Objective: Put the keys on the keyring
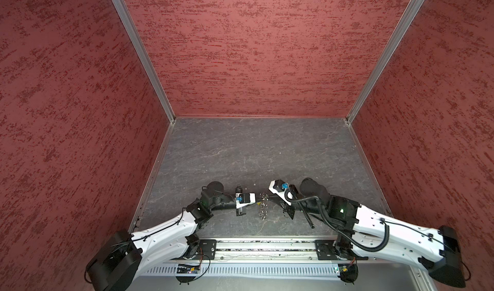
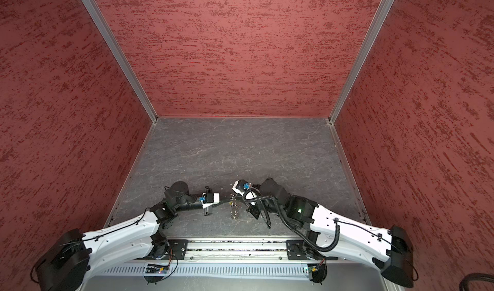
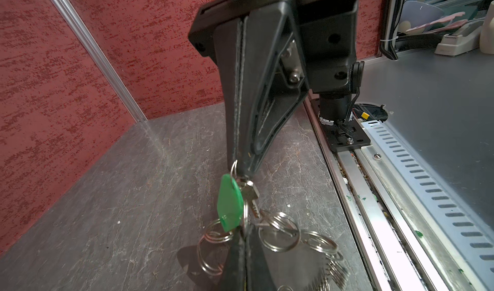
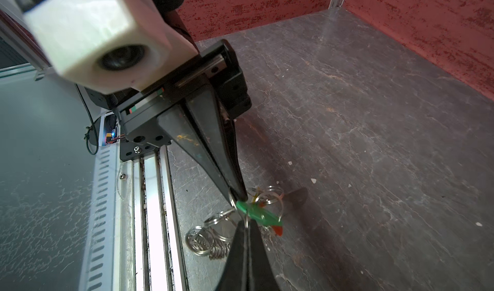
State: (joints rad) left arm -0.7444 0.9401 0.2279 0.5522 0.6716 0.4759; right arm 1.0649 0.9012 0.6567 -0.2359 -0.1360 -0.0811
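– Red speckled walls, grey stone-look tabletop, nothing else out there. Both arms meet close to the metal rail.

– Hands?

– left hand is pressed together, its tip nipping a thin wire loop at one end of the green key. right hand is likewise pressed together on ring wire right by that key. Which exact loop each pinches, can't tell, too tangled.

– And the keyring?

– Upper part hangs btw the two tips, off the tabletop. Its tail of rings hangs below the tips, well above the tabletop. Green key sits up in the bunch w/ a silver blade touching it. red key shows just beside the green one's tip. Yellow one: can't pick it out for sure.

– So what goes wrong from here?

– Imo, slip first. Only the very tips hold round, slick wire, so any twist could let it pop out & the whole bunch drops. Second, if the hands pull apart unevenly, one prob. loses its loop b/c the other wins the tug. Third, the hanging tail may swing, jerking the grip. Also, each hand blocks much of its own wrist view, so picking the wrong loop seems likely.
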